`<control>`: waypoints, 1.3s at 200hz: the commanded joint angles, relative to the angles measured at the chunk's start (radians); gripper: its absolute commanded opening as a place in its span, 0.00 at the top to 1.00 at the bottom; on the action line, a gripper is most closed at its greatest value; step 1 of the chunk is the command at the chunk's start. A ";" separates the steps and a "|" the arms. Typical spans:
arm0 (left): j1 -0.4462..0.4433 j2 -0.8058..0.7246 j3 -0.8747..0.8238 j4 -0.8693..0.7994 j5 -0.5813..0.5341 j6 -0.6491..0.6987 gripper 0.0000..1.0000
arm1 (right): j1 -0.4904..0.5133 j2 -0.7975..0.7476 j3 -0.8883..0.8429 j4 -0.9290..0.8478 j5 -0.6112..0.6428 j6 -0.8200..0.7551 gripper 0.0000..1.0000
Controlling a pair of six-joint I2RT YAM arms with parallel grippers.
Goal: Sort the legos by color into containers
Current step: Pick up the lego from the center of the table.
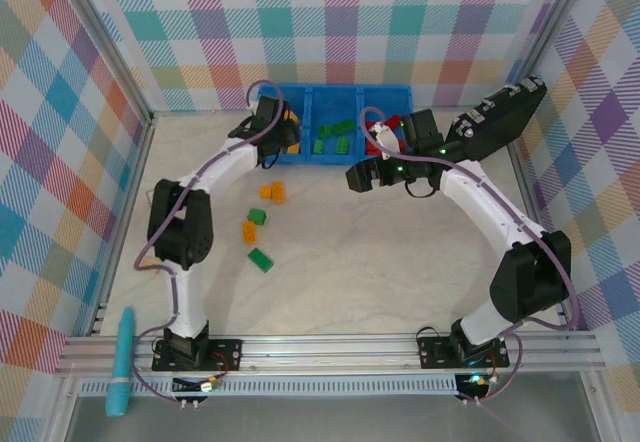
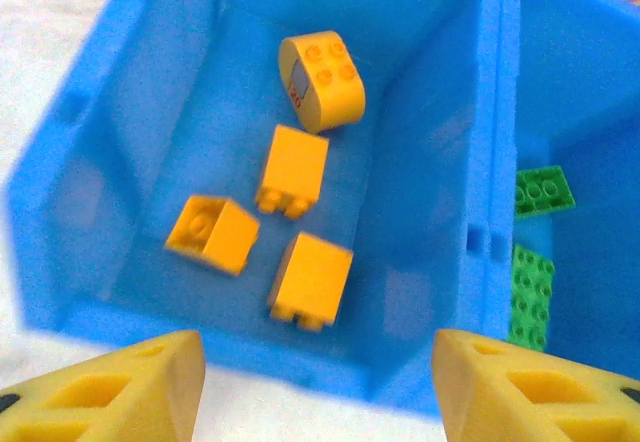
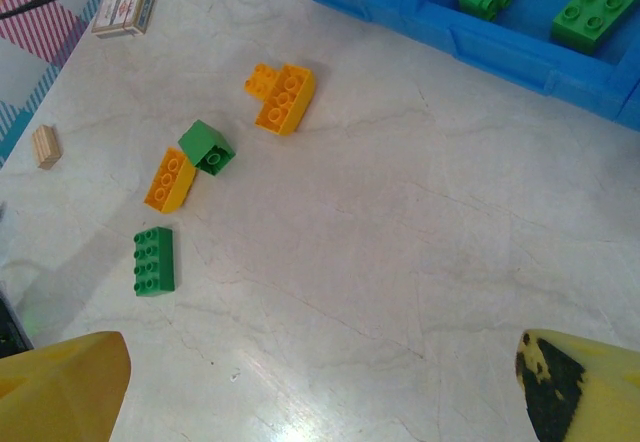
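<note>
A: Where do we have the left gripper (image 2: 330, 392)?

B: Over the far-left compartment (image 2: 180, 132) of the blue tray (image 1: 340, 88). Its jaws are apart with nothing between them. Four yellow-orange bricks (image 2: 295, 170) lie on the compartment floor beneath it, and the sorted green bricks (image 3: 590, 7) are in the middle compartment next door.

A: And the right gripper (image 3: 320, 392)?

B: Spread wide and empty. It hangs over bare bench (image 3: 420, 262) just on the near side of the tray.

A: So what is left for us to sort?

B: A small scatter left of centre, nearer to us than the tray. The orange pair (image 1: 272, 192) lies farthest from us. Nearer come a small green brick (image 3: 208, 147) and a single orange brick (image 3: 170, 179), touching or very nearly. The long green brick (image 1: 261, 260) is nearest of all.

A: Which arm do we reckon is better placed?

B: The left, we judge. The orange pair lies almost straight towards the near edge from the left gripper, and its colour belongs in the compartment that gripper is already over. From the right gripper the whole scatter lies off to the left and somewhat nearer, with open bench between.

A: How do the bricks lie for a grasp?

B: The long green brick's long axis seems to slant from far-left to near-right, so we would close across its narrow sides. The orange pair sits at an angle too, and the two pieces touch, so we cannot tell whether they are joined or only side by side.
</note>
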 commanded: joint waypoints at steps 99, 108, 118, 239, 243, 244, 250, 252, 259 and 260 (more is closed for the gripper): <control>-0.117 -0.691 -0.676 -0.463 0.031 -0.451 0.38 | 0.008 0.041 0.010 0.061 -0.068 -0.025 0.01; -0.143 -0.710 -0.731 -0.449 0.035 -0.498 0.38 | 0.008 0.046 0.018 0.057 -0.069 -0.028 0.01; -0.170 -0.721 -0.780 -0.430 0.040 -0.545 0.38 | 0.009 0.052 0.030 0.048 -0.068 -0.031 0.01; -0.290 -0.531 -0.923 -0.200 0.023 -0.684 0.36 | 0.008 0.044 0.054 -0.010 -0.042 -0.041 0.01; -0.292 -0.521 -0.924 -0.196 0.020 -0.679 0.36 | 0.009 0.044 0.052 -0.010 -0.040 -0.042 0.01; -0.293 -0.519 -0.925 -0.196 0.020 -0.679 0.36 | 0.009 0.044 0.052 -0.010 -0.040 -0.043 0.01; -0.297 -0.501 -0.926 -0.195 0.013 -0.677 0.36 | 0.008 0.042 0.052 -0.012 -0.036 -0.044 0.01; -0.299 -0.495 -0.926 -0.195 0.012 -0.676 0.36 | 0.007 0.043 0.053 -0.012 -0.035 -0.045 0.01; -0.306 -0.476 -0.933 -0.190 0.010 -0.675 0.37 | 0.008 0.041 0.053 -0.013 -0.030 -0.046 0.01; -0.308 -0.474 -0.934 -0.189 0.009 -0.675 0.37 | 0.008 0.042 0.054 -0.013 -0.028 -0.047 0.01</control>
